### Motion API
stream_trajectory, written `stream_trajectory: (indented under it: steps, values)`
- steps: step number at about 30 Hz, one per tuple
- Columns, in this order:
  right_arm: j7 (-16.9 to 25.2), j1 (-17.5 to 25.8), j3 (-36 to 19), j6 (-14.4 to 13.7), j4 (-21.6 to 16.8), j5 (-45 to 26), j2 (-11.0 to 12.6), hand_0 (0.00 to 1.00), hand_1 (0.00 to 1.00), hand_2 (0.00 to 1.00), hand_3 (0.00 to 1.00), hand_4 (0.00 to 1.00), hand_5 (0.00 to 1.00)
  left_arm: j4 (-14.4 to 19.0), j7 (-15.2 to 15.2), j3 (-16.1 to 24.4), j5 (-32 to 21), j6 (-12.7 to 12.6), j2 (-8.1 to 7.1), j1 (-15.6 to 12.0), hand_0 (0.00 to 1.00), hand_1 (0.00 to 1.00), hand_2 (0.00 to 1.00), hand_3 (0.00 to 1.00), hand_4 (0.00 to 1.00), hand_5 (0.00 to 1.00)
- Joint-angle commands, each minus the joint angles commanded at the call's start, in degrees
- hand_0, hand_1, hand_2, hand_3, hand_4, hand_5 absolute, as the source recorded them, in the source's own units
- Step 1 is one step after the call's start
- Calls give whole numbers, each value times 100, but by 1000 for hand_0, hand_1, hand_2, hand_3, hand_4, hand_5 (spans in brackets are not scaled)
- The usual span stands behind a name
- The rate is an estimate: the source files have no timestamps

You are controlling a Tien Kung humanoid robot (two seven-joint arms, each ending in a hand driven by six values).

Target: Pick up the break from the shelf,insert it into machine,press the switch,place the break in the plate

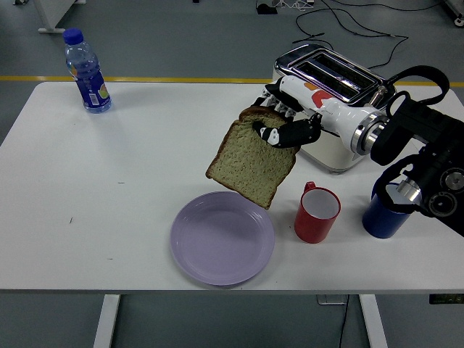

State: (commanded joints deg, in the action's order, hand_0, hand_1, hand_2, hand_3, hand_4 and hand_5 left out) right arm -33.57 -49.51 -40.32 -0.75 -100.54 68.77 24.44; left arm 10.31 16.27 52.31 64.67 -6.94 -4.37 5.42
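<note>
My right hand is shut on a slice of brown bread and holds it tilted in the air, just above the far right rim of the lilac plate. The arm reaches in from the right, in front of the cream and chrome toaster, whose slots look empty. The toaster's side lever is hidden behind the arm. The left hand is out of view.
A red mug stands right of the plate, in full view. A blue mug is partly hidden by my arm. A water bottle stands at the far left corner.
</note>
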Motion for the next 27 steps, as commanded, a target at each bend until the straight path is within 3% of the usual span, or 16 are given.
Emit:
stream_trajectory:
  steps: [4,19,27]
  values:
    - [-13,-24,241,0,128,-107,-101,262,283,362,443,420,2,0,-7,-22,-28,-3,0,11,651,574,598,602,320,955]
    - [-50,107,841,23,754,-595,-835,255,278,358,442,437,2,0,-14,-77,-111,-14,-6,57,651,574,597,602,320,956]
    - [-20,113,981,-24,1360,-652,-1311,249,275,356,442,446,2,0,-13,-100,-121,-14,-7,85,650,573,595,602,321,956]
